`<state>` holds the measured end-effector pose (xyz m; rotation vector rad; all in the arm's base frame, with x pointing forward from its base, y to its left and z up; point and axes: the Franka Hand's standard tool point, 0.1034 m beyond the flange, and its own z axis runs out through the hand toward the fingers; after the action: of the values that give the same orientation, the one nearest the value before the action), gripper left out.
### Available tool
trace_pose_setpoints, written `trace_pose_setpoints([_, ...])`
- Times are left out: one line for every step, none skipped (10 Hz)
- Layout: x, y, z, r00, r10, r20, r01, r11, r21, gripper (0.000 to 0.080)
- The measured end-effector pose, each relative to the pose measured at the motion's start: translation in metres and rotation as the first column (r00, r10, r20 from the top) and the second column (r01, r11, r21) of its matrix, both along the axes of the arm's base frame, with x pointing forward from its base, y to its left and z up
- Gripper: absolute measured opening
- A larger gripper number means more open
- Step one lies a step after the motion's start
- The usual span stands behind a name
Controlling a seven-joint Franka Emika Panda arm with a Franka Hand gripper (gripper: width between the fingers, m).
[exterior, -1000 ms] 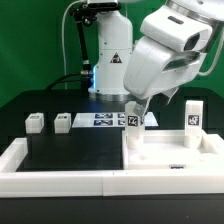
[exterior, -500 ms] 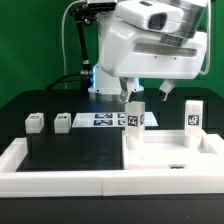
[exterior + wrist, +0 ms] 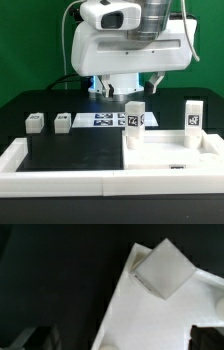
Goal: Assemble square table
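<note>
The white square tabletop (image 3: 172,152) lies flat at the exterior view's right. Two white tagged legs stand upright on it, one at its far-left corner (image 3: 133,124) and one at the right (image 3: 191,115). Two more legs lie loose on the black surface at the left (image 3: 35,122) (image 3: 63,122). My gripper (image 3: 132,88) hangs open and empty above and slightly behind the left standing leg, not touching it. In the wrist view the tabletop (image 3: 150,319) and that leg's top (image 3: 165,269) show below the open gripper (image 3: 120,341).
The marker board (image 3: 104,120) lies behind the tabletop, between the loose legs and the standing leg. White rim bars (image 3: 60,186) edge the black surface at the front and the left. The robot base stands at the back.
The gripper has left the left standing leg, risen and swung toward the exterior view's left. The leg stays upright on the tabletop.
</note>
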<state>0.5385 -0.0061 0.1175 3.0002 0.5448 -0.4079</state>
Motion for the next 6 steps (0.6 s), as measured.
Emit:
trace_pose_setpoints([0.0,0.0,0.0,1.0,0.0,0.0,0.0,1.0,0.0,0.0649])
trace_pose_setpoints([0.0,0.0,0.0,1.0,0.0,-0.001,0.0,1.0,0.0,0.0649])
trace_pose_setpoints([0.0,0.0,0.0,1.0,-0.001,-0.001,0.001,1.0,0.0,0.0649])
trace_pose_setpoints([-0.001,-0.002,0.0,1.0,-0.015,0.002,0.015,1.0,0.001,0.0649])
trace_pose_setpoints([-0.012,-0.011,-0.001,0.996,-0.088,0.011,0.088,0.996,-0.004,0.0649])
trace_pose_setpoints([-0.025,-0.02,-0.003,0.99,-0.138,0.0,0.138,0.99,-0.014,0.0649])
